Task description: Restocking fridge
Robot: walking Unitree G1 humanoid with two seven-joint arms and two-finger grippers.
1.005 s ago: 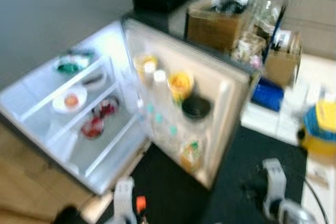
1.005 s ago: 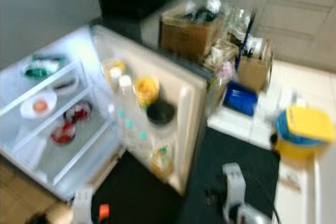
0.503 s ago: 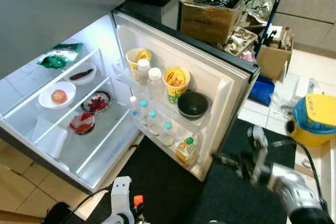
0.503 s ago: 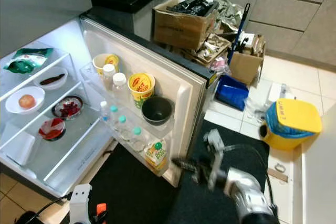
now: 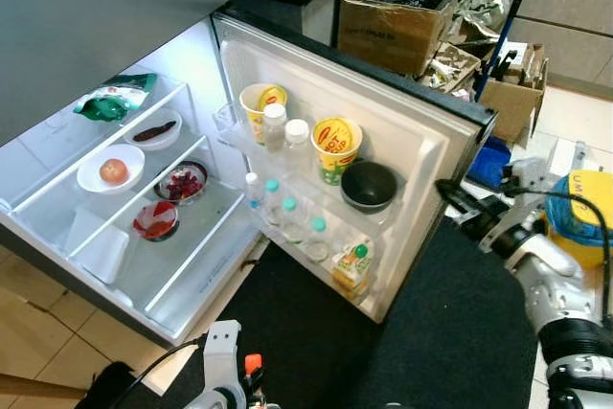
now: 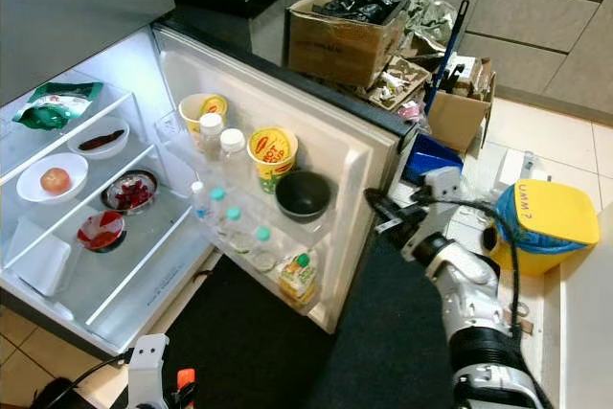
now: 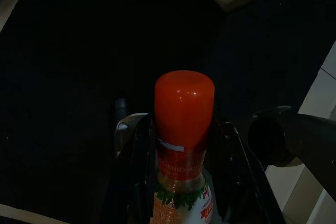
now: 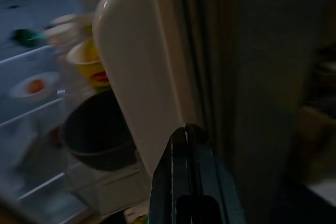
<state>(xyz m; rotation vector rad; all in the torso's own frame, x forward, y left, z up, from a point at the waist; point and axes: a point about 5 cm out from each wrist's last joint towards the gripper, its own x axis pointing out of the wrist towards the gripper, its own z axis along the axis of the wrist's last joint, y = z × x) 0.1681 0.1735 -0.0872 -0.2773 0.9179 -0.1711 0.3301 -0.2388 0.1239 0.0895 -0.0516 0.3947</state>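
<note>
The fridge (image 5: pixel 57 227) stands open on the left, with its light on. On its shelves sit a green bag (image 5: pixel 113 101), a white bowl with a round fruit (image 5: pixel 110 170) and two small dishes of red food (image 5: pixel 168 200). The fridge door (image 5: pixel 421 155) swings out in the middle. Its racks hold a yellow cup (image 5: pixel 334 146), a black bowl (image 5: pixel 369 185), little bottles with teal caps (image 5: pixel 287 217) and a juice carton (image 5: pixel 352 270). Low down, over the black mat (image 5: pixel 306 332), the left gripper (image 7: pixel 181 145) squeezes a sauce bottle with a red cap (image 7: pixel 184 106). On the right, the right gripper (image 8: pixel 187 140) has its fingers pressed together, with nothing between them, right by the edge of the door. Behind it are cardboard boxes (image 5: pixel 407 16) and a yellow bucket (image 5: pixel 589 217).
</note>
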